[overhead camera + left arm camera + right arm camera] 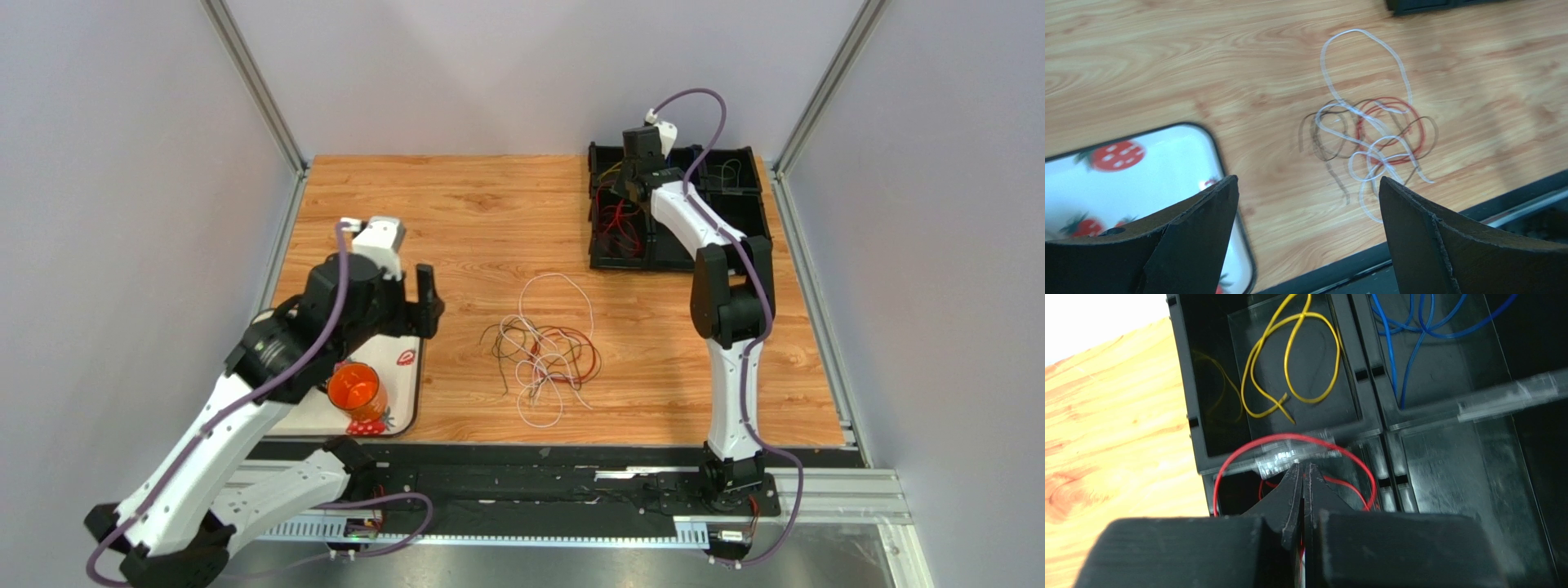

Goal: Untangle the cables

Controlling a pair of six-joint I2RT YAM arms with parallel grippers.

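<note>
A loose tangle of thin cables (546,349) in white, red and dark brown lies on the wooden table in the middle; the left wrist view shows the same tangle (1376,144). My left gripper (429,304) hangs left of it, open and empty (1308,179), above the tray's corner. My right gripper (626,184) is over the black divided box (736,221) at the back right. Its fingers are pressed together (1303,465) on a red cable (1241,448) that loops out on both sides into a compartment. Other compartments hold a yellow cable (1249,373) and blue cable (1401,361).
A white strawberry-print tray (399,368) sits at the left front with an orange cup (357,390) on it; the left wrist view shows the tray's corner (1137,177). A black rail (552,459) runs along the near table edge. Box walls (1183,373) lie below the right fingers.
</note>
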